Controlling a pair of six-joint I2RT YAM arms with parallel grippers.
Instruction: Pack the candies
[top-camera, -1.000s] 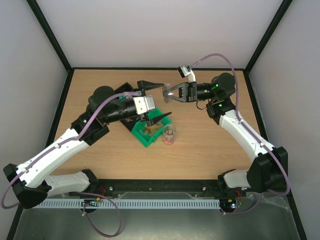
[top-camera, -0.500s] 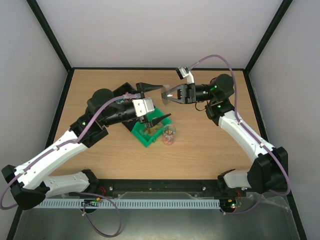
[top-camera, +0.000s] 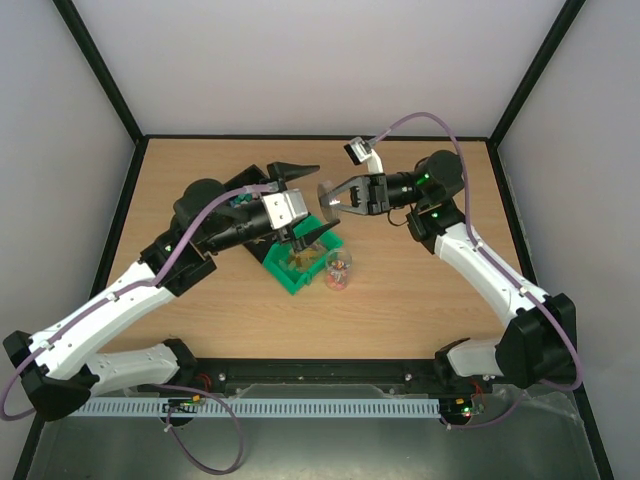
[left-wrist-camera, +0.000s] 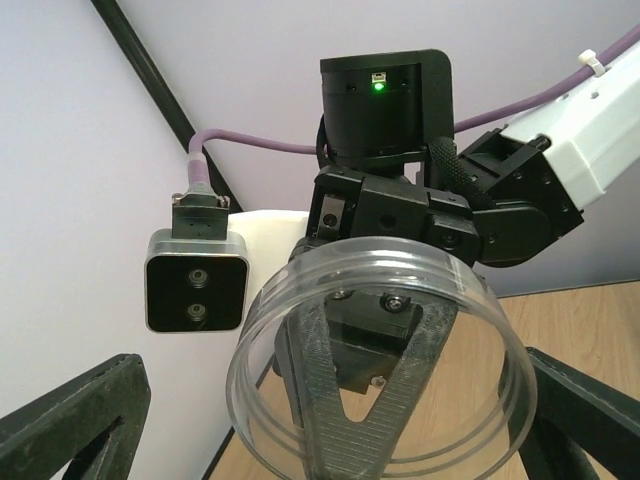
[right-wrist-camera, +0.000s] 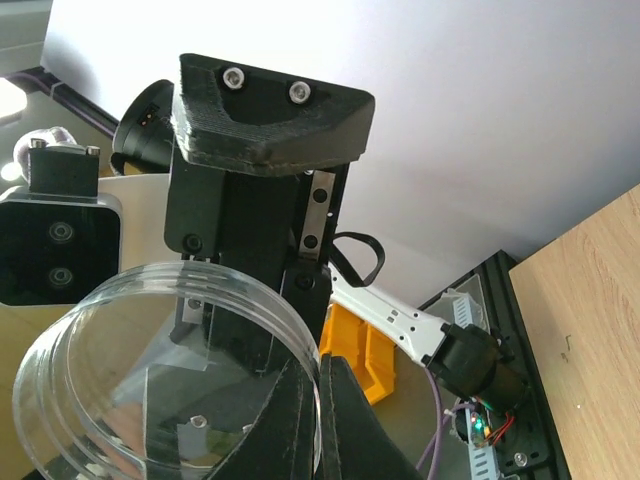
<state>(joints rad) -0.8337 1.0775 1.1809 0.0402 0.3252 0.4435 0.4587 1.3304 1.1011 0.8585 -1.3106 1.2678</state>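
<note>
**Right gripper** (right-wrist-camera: 320, 395): The jaws were shut thin on the rim of a clear round lid (left-wrist-camera: 470, 340). The lid was carried in the air with its flat face turned toward the left arm. An edge hold of this kind left nearly the whole rim free, which I judged was meant to let the other arm take it.

**Left gripper** (top-camera: 322, 200): The jaws stood at full spread and held nothing. 1 finger lay on each side of the lid, and no contact could be made out. The wide setting suited the breadth of the lid.

**Candies** (top-camera: 340, 266): Some lay in a small clear jar (top-camera: 337, 280) standing on the table (top-camera: 420, 290). More appeared to lie in the green bin (top-camera: 285, 278) just beside it, though these were too small to tell apart. Both containers sat below the 2 grippers, and neither gripper touched them.

**Assessment:** The jar looked part filled and uncapped, so I judged the work to be at the lidding stage, with a hand-over of the lid in progress.

**Risk:** The pinch was narrow and the plastic smooth. If the left jaws closed off-centre, the lid could twist or drop onto the bin.
</note>
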